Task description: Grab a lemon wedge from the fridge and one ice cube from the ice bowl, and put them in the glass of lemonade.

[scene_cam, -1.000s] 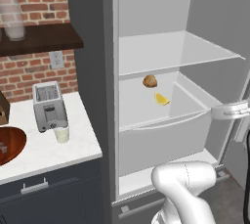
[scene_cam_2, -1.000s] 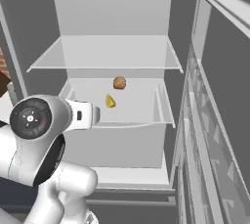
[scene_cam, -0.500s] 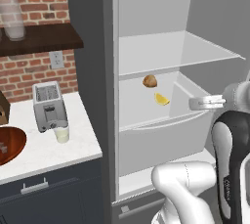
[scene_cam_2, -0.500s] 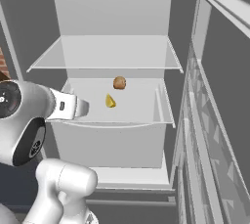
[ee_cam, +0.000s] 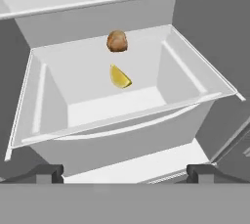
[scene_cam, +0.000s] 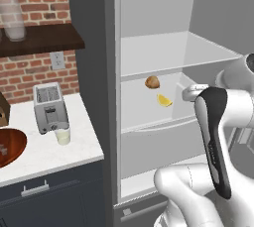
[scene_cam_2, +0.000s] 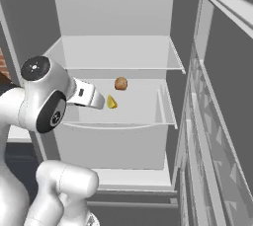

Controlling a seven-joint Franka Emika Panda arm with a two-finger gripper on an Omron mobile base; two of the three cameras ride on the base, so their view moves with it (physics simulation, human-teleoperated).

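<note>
The fridge (scene_cam: 94, 47) takes up the middle and right of the left base view, its door swung open and its white inside showing. One bare shelf (scene_cam: 163, 52) crosses the upper half. Below it sits a wide white drawer (ee_cam: 49, 105), which spreads across the centre of the hand view. On the clear shelf covering the drawer are two things: the lemon wedge (ee_cam: 119, 78), bright yellow, just above the middle of the hand view, and a brown roundish lump (ee_cam: 117, 41) right behind it, close but apart. Both appear to rest on this clear shelf rather than on the drawer's floor. In the right base view the same pair sits at centre, the wedge lower left of the lump.

The white arm (scene_cam: 216, 137) rises at the lower right of the left base view, its hand about level with the lemon wedge. The gripper (ee_cam: 125, 171) is released, its two dark fingertips (ee_cam: 44, 171) spread wide at the bottom corners of the hand view with nothing between them, short of the drawer and not touching it.

At the left of the left base view a white counter (scene_cam: 39, 146) carries the ice bowl (scene_cam: 10, 146), cut off by the frame's left edge; its contents are too faint to make out. Beside it stand a toaster (scene_cam: 49, 108) and, just in front, the glass of lemonade (scene_cam: 63, 135), filled with pale liquid. A frosted jar (scene_cam: 12, 18) stands on a dark shelf (scene_cam: 44, 37) at upper left. No writing can be read anywhere.
</note>
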